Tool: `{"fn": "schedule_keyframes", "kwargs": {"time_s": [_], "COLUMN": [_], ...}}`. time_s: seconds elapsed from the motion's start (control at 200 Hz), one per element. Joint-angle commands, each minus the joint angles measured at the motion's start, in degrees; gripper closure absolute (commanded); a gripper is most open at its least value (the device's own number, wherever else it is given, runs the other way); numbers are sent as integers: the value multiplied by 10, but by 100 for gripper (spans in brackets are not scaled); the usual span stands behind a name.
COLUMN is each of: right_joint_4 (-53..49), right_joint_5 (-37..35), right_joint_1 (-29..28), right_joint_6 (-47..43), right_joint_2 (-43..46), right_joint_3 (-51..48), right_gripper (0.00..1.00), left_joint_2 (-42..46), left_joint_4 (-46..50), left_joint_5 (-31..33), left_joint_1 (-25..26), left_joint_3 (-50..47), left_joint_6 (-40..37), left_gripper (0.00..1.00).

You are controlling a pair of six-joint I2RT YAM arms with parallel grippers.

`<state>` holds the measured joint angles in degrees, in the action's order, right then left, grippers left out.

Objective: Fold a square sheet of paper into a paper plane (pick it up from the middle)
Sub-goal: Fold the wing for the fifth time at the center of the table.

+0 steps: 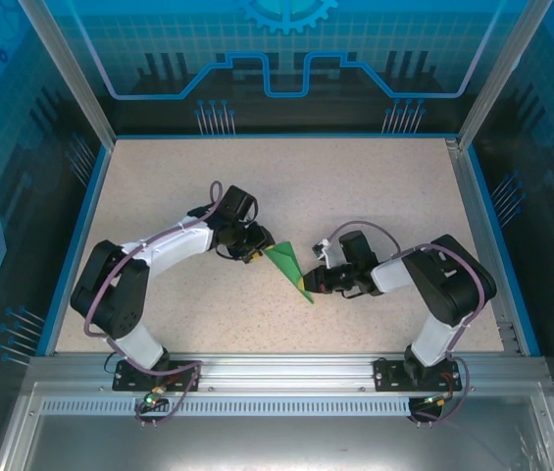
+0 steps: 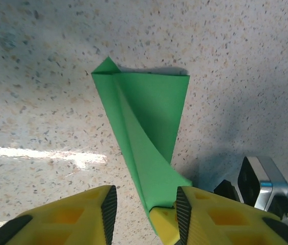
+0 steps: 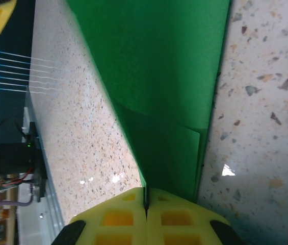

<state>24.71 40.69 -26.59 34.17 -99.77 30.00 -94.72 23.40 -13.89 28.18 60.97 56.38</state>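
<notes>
The paper plane (image 1: 289, 265) is a bright green sheet folded into a narrow pointed triangle, held just above the table between the two arms. My right gripper (image 1: 310, 286) is shut on its near pointed end; in the right wrist view the yellow fingers (image 3: 118, 219) meet on the green fold (image 3: 164, 76). My left gripper (image 1: 259, 251) is at the wide far end. Its jaws stand apart above the paper (image 2: 149, 117), whose edge touches neither finger.
The speckled table (image 1: 375, 186) stretches free behind and to both sides of the arms. A blue rim and clear walls (image 1: 473, 186) enclose it. Part of the right arm's wrist (image 2: 258, 181) sits close to my left fingers.
</notes>
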Motion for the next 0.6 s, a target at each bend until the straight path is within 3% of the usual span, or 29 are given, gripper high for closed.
{"fn": "schedule_keyframes", "kwargs": {"time_s": [0.0,0.595], "right_joint_4": [-42,-115], "right_joint_5": [26,6], "right_joint_1": [13,32], "right_joint_6": [17,32], "right_joint_2": [-26,-70], "right_joint_3": [10,22], "right_gripper": [100,100], "left_joint_2": [-11,-46], "left_joint_4": [-49,-261], "left_joint_5": [-31,-51], "left_joint_1": [16,79], "left_joint_3": [-21,-99], "left_joint_6": [-20,11], "left_gripper": [64,65]}}
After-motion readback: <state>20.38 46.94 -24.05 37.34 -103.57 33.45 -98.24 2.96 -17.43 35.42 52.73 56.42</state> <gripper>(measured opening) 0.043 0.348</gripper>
